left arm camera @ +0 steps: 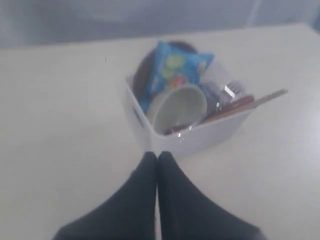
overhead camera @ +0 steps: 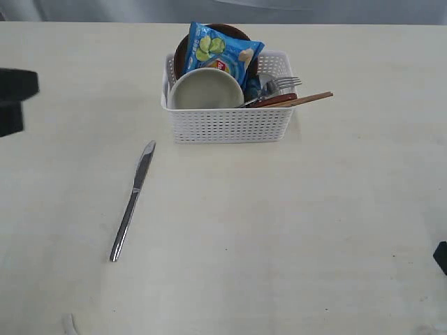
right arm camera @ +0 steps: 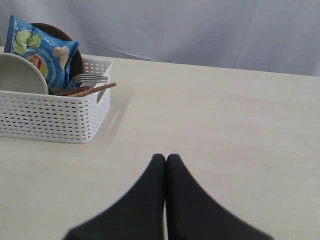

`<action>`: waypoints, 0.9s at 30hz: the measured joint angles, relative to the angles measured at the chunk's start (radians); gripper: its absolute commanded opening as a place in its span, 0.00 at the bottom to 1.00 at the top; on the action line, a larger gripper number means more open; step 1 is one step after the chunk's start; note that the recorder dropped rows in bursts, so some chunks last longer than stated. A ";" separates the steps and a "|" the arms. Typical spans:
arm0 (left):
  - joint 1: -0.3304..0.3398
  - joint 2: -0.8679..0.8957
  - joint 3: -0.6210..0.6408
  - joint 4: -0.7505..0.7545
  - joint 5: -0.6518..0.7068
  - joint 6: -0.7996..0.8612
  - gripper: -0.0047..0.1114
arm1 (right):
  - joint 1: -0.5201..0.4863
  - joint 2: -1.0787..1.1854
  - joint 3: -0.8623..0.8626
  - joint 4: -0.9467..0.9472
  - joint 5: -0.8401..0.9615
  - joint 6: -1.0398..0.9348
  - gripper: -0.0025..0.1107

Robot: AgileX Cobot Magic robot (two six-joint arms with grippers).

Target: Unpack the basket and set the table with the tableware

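Note:
The white basket (overhead camera: pixel 230 125) stands at the back middle of the beige table (overhead camera: pixel 293 230). It holds a cream bowl (overhead camera: pixel 205 89), a brown plate (overhead camera: pixel 183 50) behind a blue chip bag (overhead camera: pixel 222 50), a fork (overhead camera: pixel 283 84), a red-brown spoon (overhead camera: pixel 276 100) and wooden chopsticks (overhead camera: pixel 311 98). A steel knife (overhead camera: pixel 133 199) lies on the table left of and in front of the basket. My left gripper (left arm camera: pixel 157 156) is shut and empty, apart from the basket (left arm camera: pixel 200 137). My right gripper (right arm camera: pixel 166 158) is shut and empty over bare table, right of the basket (right arm camera: pixel 55 117).
The left arm (overhead camera: pixel 15 98) shows as a dark shape at the left edge, and a bit of the right arm (overhead camera: pixel 441 255) at the right edge. A grey curtain (right arm camera: pixel 200 30) hangs behind the table's far edge.

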 measured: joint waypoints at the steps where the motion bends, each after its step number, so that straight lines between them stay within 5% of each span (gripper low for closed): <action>1: 0.000 -0.049 0.000 0.020 0.000 0.000 0.04 | 0.000 0.000 0.000 0.000 0.000 0.000 0.02; 9: 0.000 -0.389 0.000 0.162 0.004 0.004 0.04 | 0.000 0.000 0.000 0.000 -0.048 -0.009 0.02; 18: 0.000 -0.678 0.000 0.174 0.028 0.004 0.04 | 0.000 0.000 0.000 0.000 -0.436 -0.013 0.02; 27: 0.000 -0.692 -0.004 0.176 0.168 0.004 0.04 | 0.000 0.000 0.000 0.017 -0.615 0.007 0.02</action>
